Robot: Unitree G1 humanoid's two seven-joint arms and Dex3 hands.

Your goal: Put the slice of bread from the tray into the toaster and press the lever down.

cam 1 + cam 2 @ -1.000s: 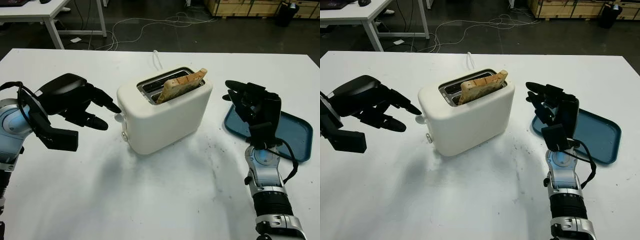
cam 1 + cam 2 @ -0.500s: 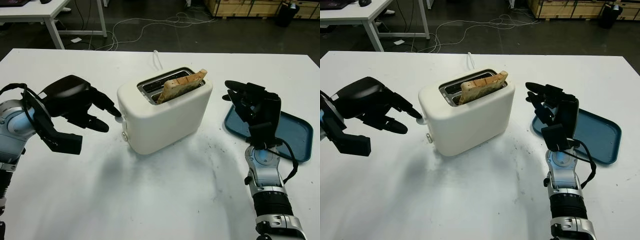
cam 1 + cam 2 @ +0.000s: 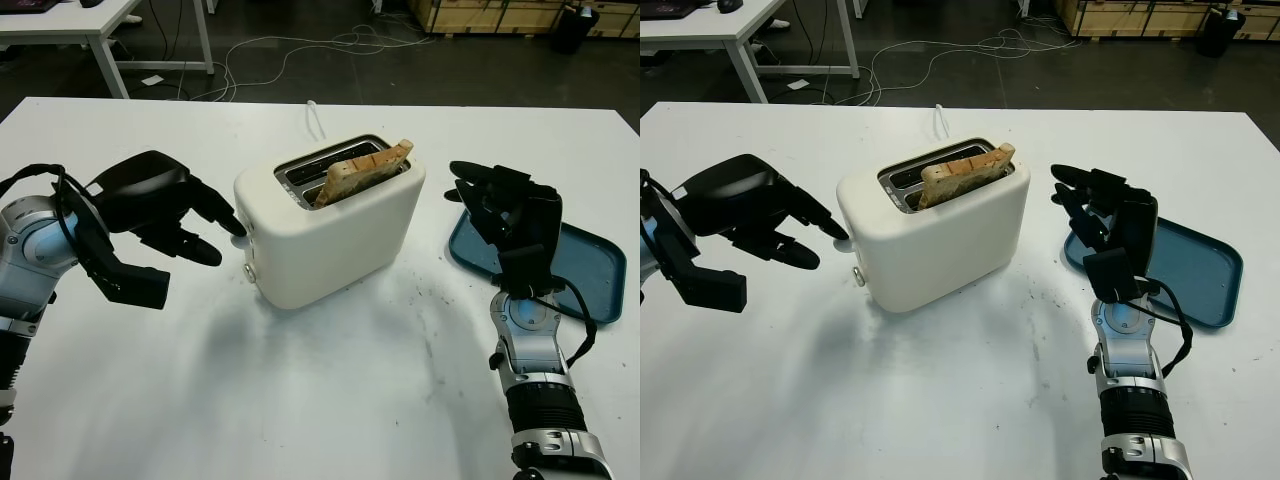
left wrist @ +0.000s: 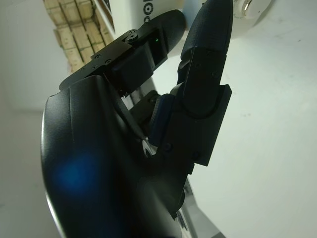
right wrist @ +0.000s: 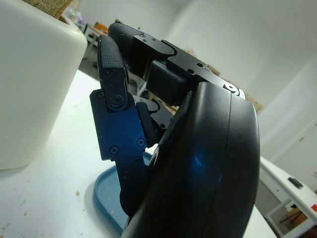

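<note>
The left hand (image 3: 165, 210) is out over the table on the left, holding nothing, its fingers stretched toward the near left end of the toaster (image 3: 335, 235). One fingertip (image 3: 236, 226) reaches right up to the lever (image 3: 240, 237) on that end; whether it actually touches I cannot tell from here. A second finger points at the toaster's side a little lower and stops short of it.

The toaster is cream-coloured and sits about mid-table, turned at an angle. The slice of bread (image 3: 366, 170) is already in one of its slots, standing tilted with a good part of it poking above the top, so the lever looks not yet pushed down.

Over on the right, the right hand (image 3: 505, 215) is raised upright on its arm, open and holding nothing, well apart from the toaster. Just behind it, near the table's right edge, lies the blue tray (image 3: 585, 270).

The table (image 3: 330, 400) is white, with a few dark crumbs scattered near the toaster's base. Beyond the far edge, cables (image 3: 300, 50) trail across the dark floor.
</note>
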